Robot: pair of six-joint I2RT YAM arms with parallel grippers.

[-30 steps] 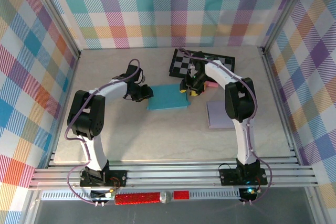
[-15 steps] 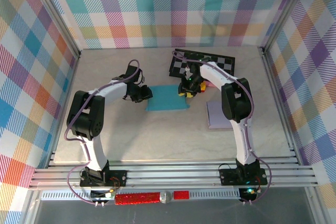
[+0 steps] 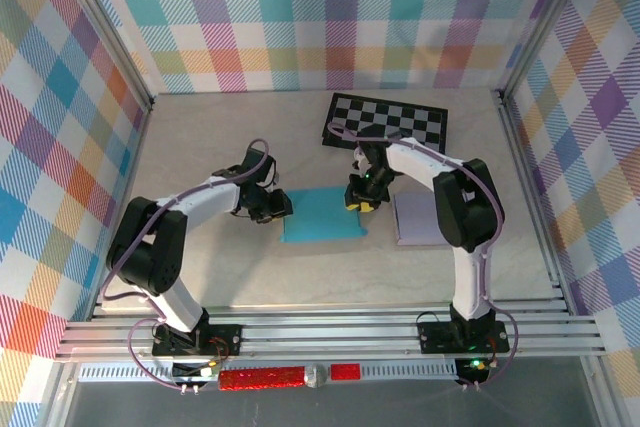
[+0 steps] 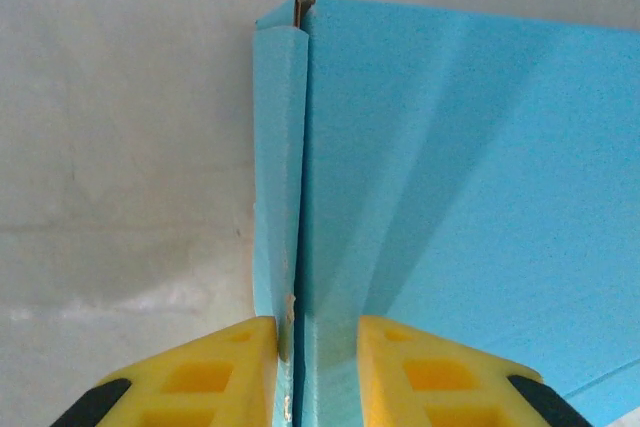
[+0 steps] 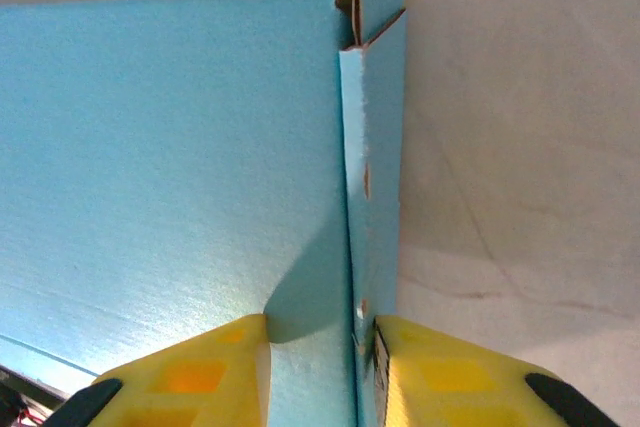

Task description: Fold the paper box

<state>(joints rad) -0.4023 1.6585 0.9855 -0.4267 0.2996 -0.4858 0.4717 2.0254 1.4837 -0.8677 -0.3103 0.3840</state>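
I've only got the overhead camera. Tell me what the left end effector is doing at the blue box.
Observer: The left end effector straddles a folded-up wall along the left side of the box, one yellow finger on each side.
Operator: Now report the right one.
Observer: The right end effector straddles the opposite wall the same way. I can't tell whether it's clamped.
Operator: Check that wall's far end.
Observer: At its far corner the flap gapes slightly, showing brown cardboard inside.

A lab test cell: plaid-cloth walls (image 3: pixel 330 17) on aluminium framing (image 3: pixel 330 332) around a table (image 3: pixel 300 277)
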